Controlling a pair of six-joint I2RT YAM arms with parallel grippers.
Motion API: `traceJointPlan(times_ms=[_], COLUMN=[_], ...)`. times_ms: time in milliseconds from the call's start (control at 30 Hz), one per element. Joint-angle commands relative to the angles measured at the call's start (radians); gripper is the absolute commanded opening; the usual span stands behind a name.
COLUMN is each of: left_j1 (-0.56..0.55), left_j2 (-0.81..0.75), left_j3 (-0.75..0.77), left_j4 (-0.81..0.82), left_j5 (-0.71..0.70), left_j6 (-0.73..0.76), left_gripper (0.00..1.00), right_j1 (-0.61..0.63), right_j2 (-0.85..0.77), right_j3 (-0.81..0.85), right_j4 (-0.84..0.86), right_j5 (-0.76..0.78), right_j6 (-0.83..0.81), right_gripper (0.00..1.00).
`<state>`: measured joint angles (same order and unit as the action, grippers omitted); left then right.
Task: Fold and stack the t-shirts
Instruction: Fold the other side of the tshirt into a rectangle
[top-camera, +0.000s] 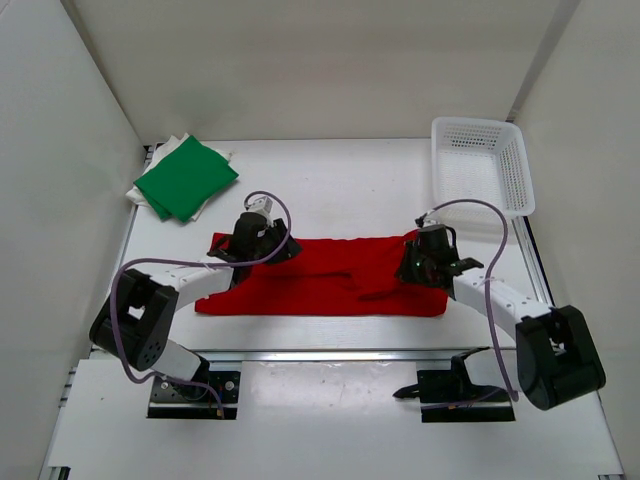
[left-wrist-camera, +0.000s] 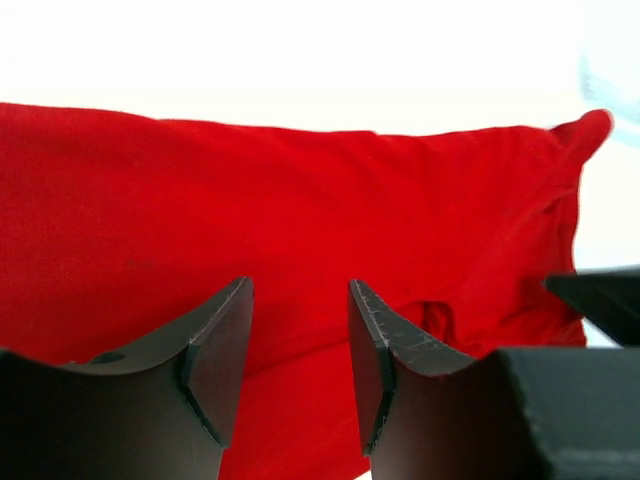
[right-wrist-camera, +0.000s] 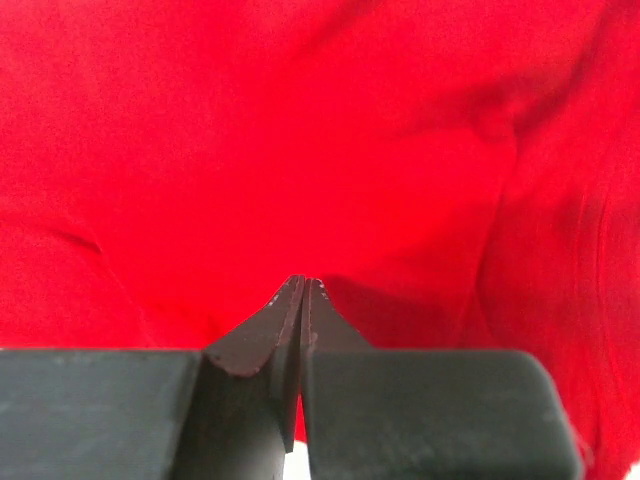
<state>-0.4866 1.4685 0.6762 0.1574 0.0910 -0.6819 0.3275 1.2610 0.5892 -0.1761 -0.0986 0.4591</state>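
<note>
At two o'clock on the desk (top-camera: 330, 180), the white lattice basket (top-camera: 470, 124) shows only its own mesh floor. Over at ten o'clock, the green t-shirt (top-camera: 186, 177) lies folded on top of the white t-shirt (top-camera: 137, 191). Dead centre, the red t-shirt (top-camera: 320, 285) stretches out in a long band from nine to three! Only the top view catches basket and stack. Left wrist view: left jaws standing apart, red cloth showing through the gap. Right wrist view: right jaws pressed together, nothing but red behind them.
</note>
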Motion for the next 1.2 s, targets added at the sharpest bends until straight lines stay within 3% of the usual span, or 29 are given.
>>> traceJointPlan(times_ms=[0, 133, 300, 400, 467, 633, 700, 933, 1167], left_j1=[0.005, 0.022, 0.052, 0.049, 0.054, 0.069, 0.095, 0.203, 0.278], left_j2=[0.018, 0.024, 0.010, -0.011, 0.001, 0.139, 0.162, 0.240, 0.292], left_j3=[0.017, 0.002, -0.007, 0.012, 0.035, 0.126, 0.131, 0.109, 0.077], left_j4=[0.027, 0.045, 0.044, 0.025, 0.033, 0.033, 0.053, 0.120, 0.168], left_j5=[0.022, 0.032, 0.050, 0.024, 0.029, 0.078, 0.101, 0.184, 0.230], left_j6=[-0.011, -0.012, -0.030, -0.015, -0.021, -0.047, -0.071, -0.139, -0.180], left_gripper=[0.53, 0.53, 0.53, 0.54, 0.54, 0.54, 0.54, 0.53, 0.53], right_j1=[0.048, 0.146, 0.171, 0.101, -0.028, -0.269, -0.317, -0.373, -0.387], right_j2=[-0.122, -0.234, -0.250, -0.278, -0.282, -0.112, -0.034, 0.115, 0.198], right_j3=[-0.072, -0.158, -0.143, -0.114, -0.103, -0.088, -0.082, -0.063, -0.043], right_j4=[-0.040, -0.072, -0.108, -0.091, -0.015, 0.364, 0.464, 0.527, 0.538], right_j5=[0.026, 0.062, 0.028, 0.036, 0.014, -0.209, -0.207, -0.207, -0.208], right_j6=[0.009, 0.082, 0.113, 0.095, 0.085, 0.092, 0.102, 0.089, 0.090], right_gripper=[0.00, 0.00, 0.00, 0.03, 0.12, 0.29, 0.34, 0.39, 0.34])
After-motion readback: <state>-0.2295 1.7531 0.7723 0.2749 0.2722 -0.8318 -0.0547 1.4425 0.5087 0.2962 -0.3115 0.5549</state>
